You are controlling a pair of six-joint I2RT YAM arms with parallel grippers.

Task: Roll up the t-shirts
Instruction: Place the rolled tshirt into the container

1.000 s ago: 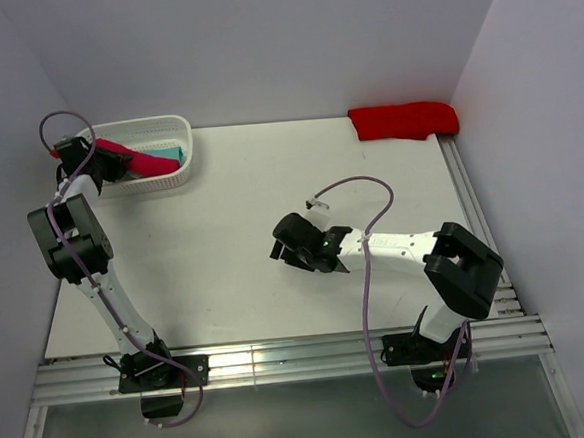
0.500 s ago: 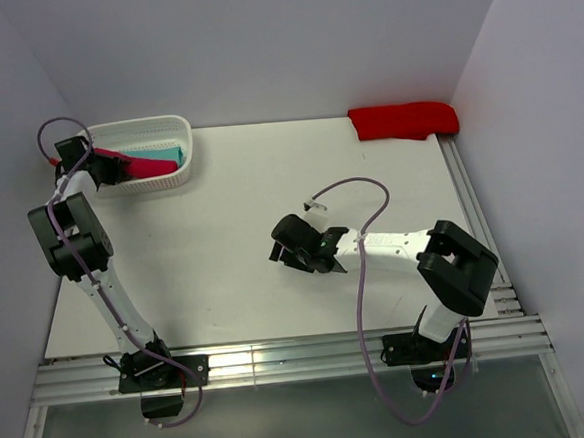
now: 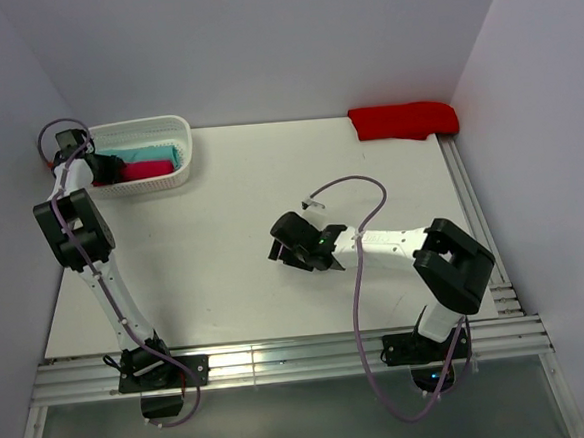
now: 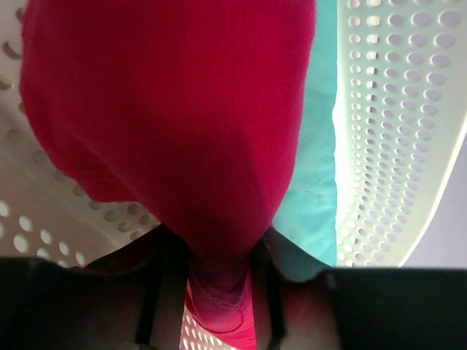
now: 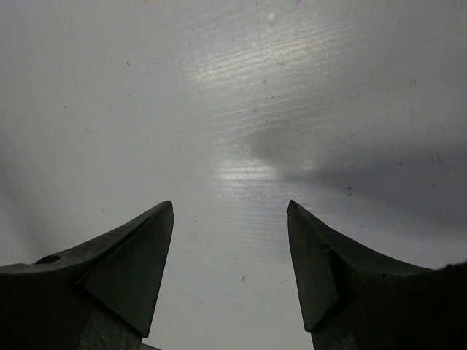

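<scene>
A raspberry-crimson t-shirt point(image 3: 153, 169) lies rolled in the white lattice basket point(image 3: 184, 158) at the back left, on a teal t-shirt point(image 3: 153, 153). My left gripper point(image 3: 104, 170) reaches into the basket's left end. In the left wrist view the crimson t-shirt point(image 4: 168, 109) fills the frame and narrows between my dark fingers point(image 4: 171, 292), which are opening; my left gripper point(image 4: 215, 292) is letting go of that cloth, with the teal t-shirt point(image 4: 315, 182) beside it. A scarlet t-shirt point(image 3: 403, 120) lies rolled at the back right corner. My right gripper point(image 3: 277, 251) point(image 5: 230, 211) hovers open over bare table.
The basket's perforated wall point(image 4: 394, 109) curves close on the right of the left wrist view. Aluminium rails run along the table's right edge point(image 3: 472, 216) and front edge point(image 3: 282, 360). Walls close in on the left, back and right.
The crimson t-shirt, sticking up over the basket's left rim a second ago, now lies down inside it. My left gripper moved down. The right arm barely shifted.
</scene>
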